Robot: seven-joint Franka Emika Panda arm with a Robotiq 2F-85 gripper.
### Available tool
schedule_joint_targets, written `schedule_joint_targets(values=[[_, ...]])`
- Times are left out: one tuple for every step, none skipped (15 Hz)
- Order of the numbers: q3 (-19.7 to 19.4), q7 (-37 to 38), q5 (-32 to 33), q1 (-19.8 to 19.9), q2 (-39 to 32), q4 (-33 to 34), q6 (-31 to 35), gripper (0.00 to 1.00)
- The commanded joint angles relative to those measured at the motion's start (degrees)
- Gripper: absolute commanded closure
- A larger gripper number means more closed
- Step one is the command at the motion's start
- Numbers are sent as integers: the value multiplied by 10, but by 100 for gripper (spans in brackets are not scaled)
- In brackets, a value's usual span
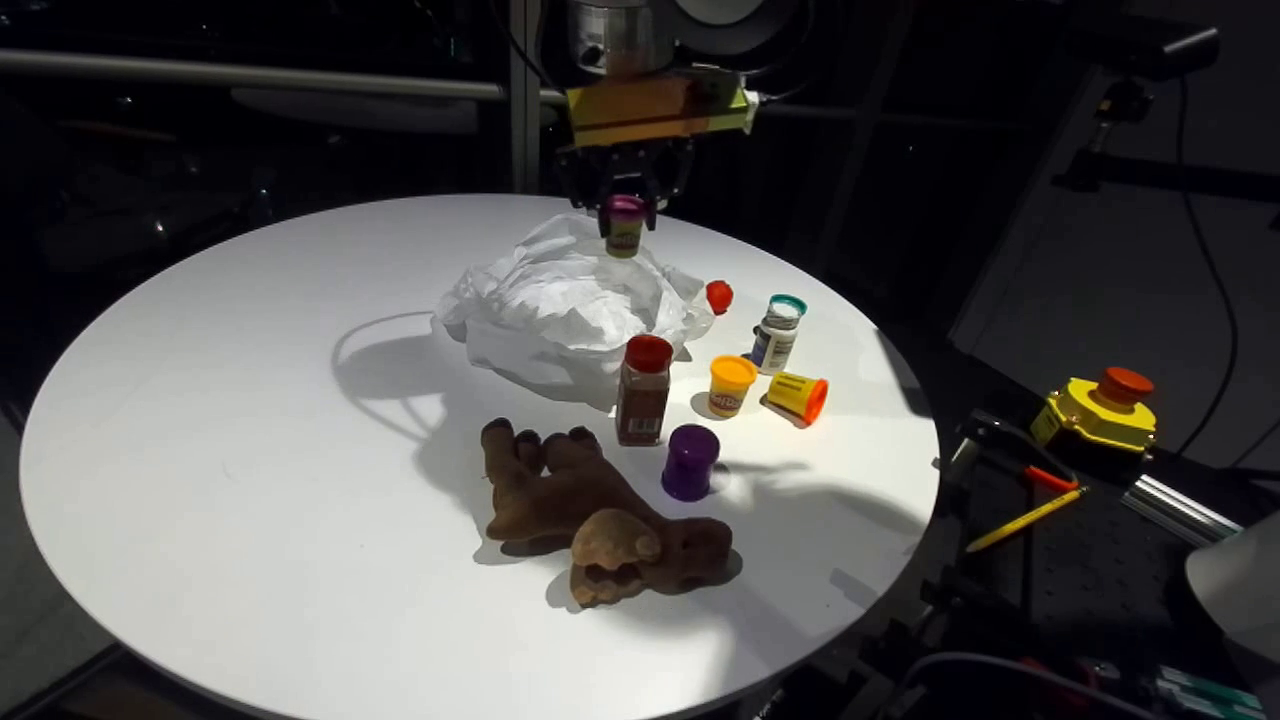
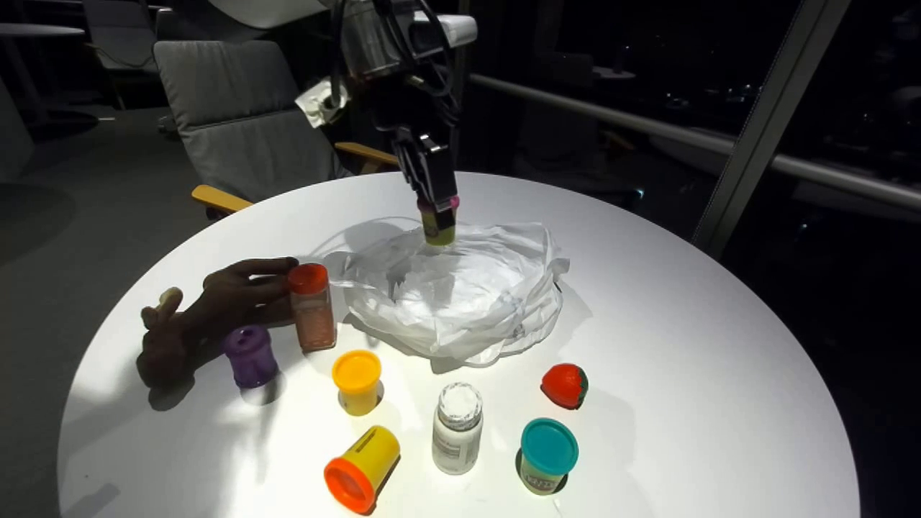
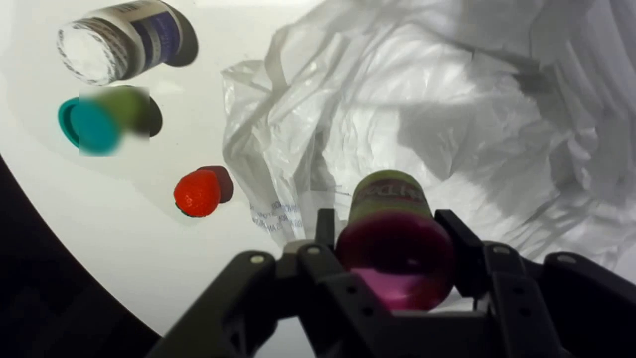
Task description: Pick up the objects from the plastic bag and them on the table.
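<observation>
My gripper is shut on a yellow tub with a pink lid, one finger on each side of the lid. In both exterior views this tub hangs upright over the wrinkled white plastic bag. Only white film shows inside the bag in the wrist view. On the white table stand a red-brown bottle, a purple cup, an orange-lidded tub, a white bottle and a teal-lidded tub. A brown plush toy, a yellow tub and a red strawberry lie there too.
Away from the table's rim, a grey chair with wooden armrests stands behind it. A yellow box with a red button and a pencil rest on a dark surface beside the table. A metal rail runs along the dark window.
</observation>
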State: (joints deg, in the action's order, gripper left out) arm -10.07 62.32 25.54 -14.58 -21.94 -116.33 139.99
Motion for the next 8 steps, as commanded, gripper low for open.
schedule_joint_targets(values=[[26, -40, 57, 2, 117, -144, 56, 72], [37, -52, 65, 7, 140, -177, 71, 72], [50, -76, 59, 15, 166, -210, 83, 72], [64, -105, 43, 22, 190, -244, 93, 72], [76, -137, 28, 27, 215, -277, 100, 72], [88, -172, 8, 33, 242, -311, 104, 72], [100, -216, -22, 38, 268, -345, 104, 72], [108, -245, -44, 40, 294, -377, 96, 72]])
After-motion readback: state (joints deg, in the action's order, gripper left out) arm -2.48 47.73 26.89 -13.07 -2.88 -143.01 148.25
